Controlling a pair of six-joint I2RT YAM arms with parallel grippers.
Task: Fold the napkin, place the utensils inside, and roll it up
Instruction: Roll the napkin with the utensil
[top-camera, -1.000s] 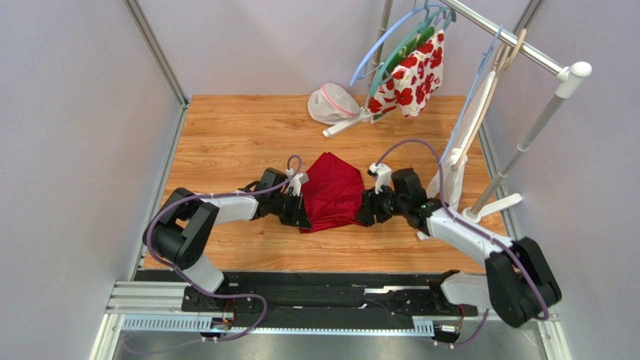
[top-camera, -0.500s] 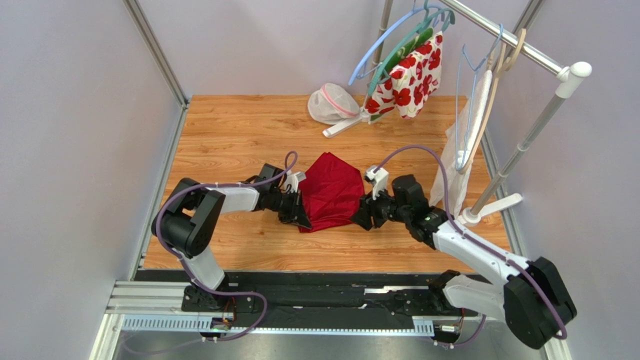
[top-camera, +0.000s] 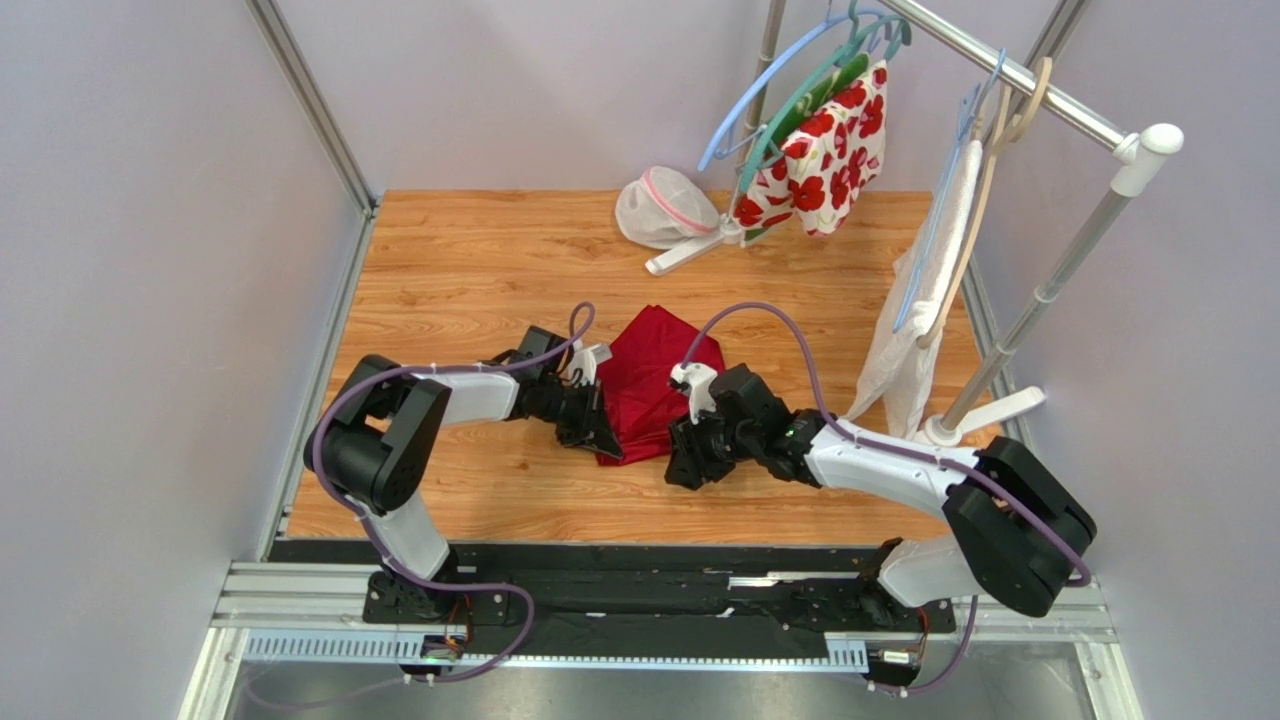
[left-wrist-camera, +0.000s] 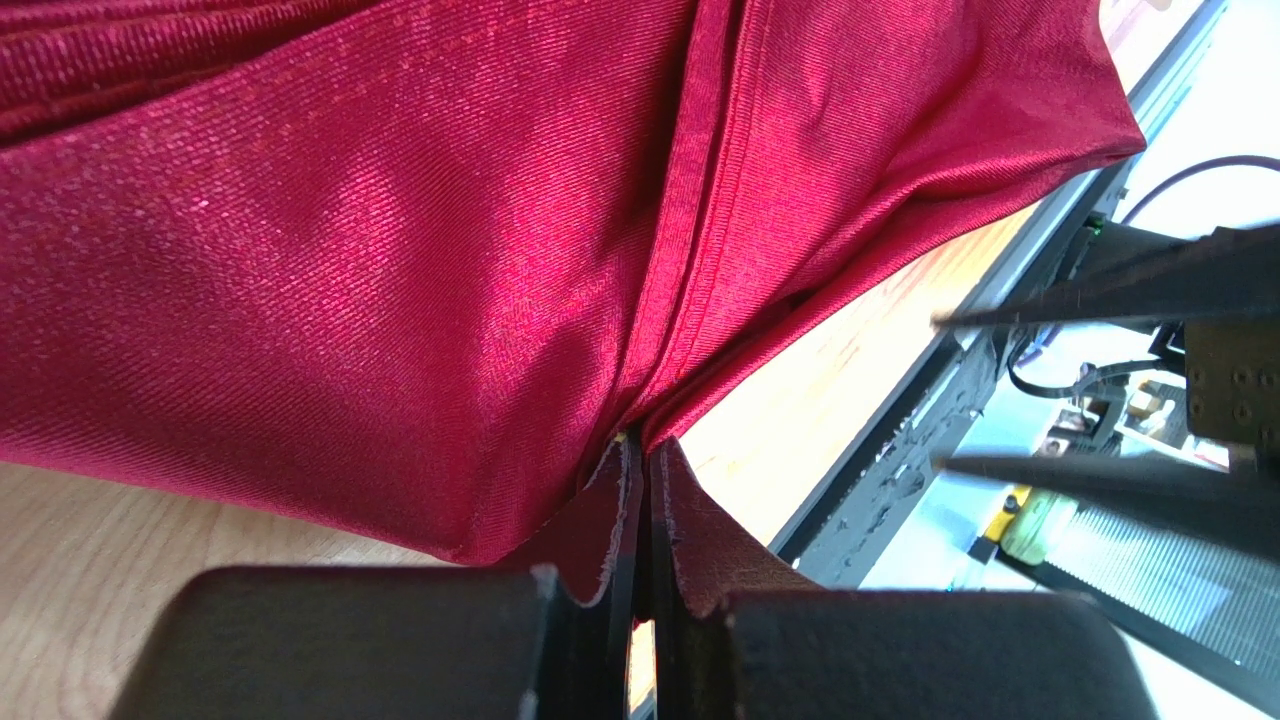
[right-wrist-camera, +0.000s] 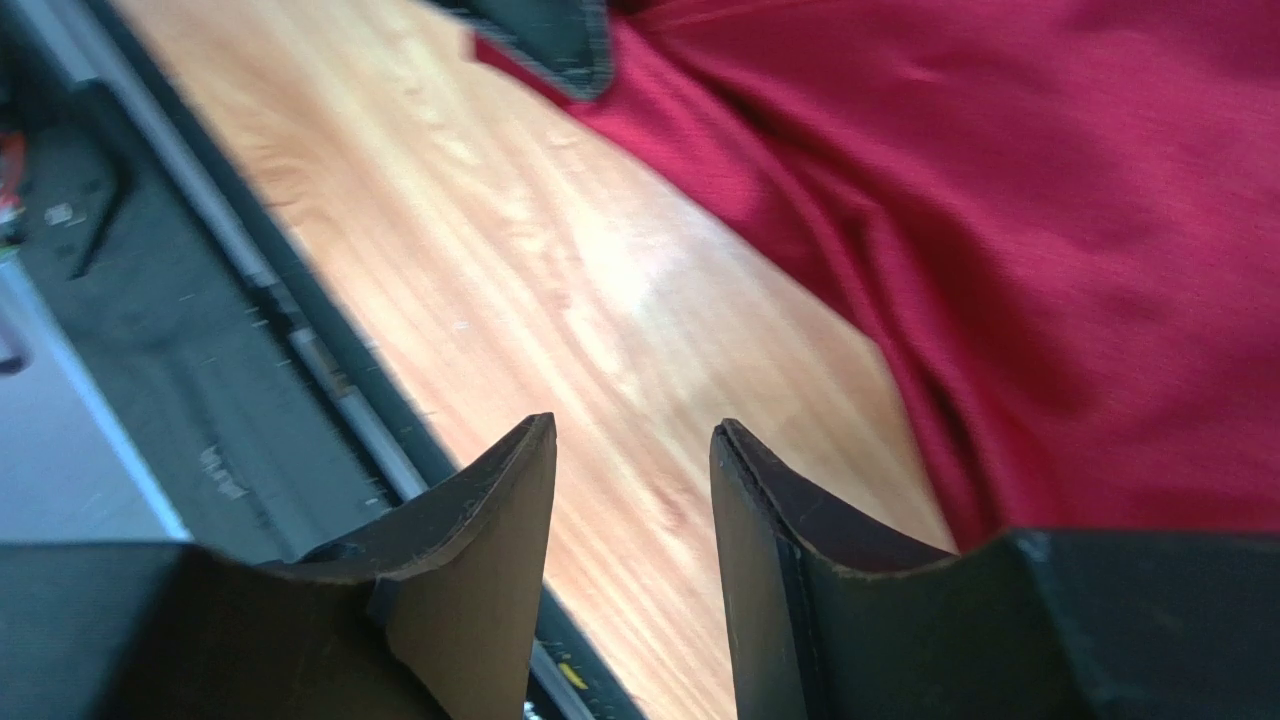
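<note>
The dark red napkin (top-camera: 643, 375) lies crumpled on the wooden table. My left gripper (top-camera: 604, 437) holds its near left corner. In the left wrist view the jaws (left-wrist-camera: 639, 447) are pressed together with a pinch of the napkin (left-wrist-camera: 451, 270) between the tips. My right gripper (top-camera: 685, 459) hovers by the napkin's near edge. It (right-wrist-camera: 631, 435) stands open over bare wood with nothing between its fingers, and the napkin (right-wrist-camera: 1052, 225) lies just beyond it. The utensils are out of view.
A white mesh bag (top-camera: 666, 206) sits at the back. A flowered cloth (top-camera: 819, 150) and a white towel (top-camera: 909, 338) hang from the rack (top-camera: 1052, 285) on the right. The rack's foot (top-camera: 999, 413) rests near the right arm. A black rail (top-camera: 646, 578) runs along the near edge.
My right arm has swung left from the napkin's right side to its near edge, with the jaws a little narrower. The left gripper keeps its hold. The hanging towel has swayed.
</note>
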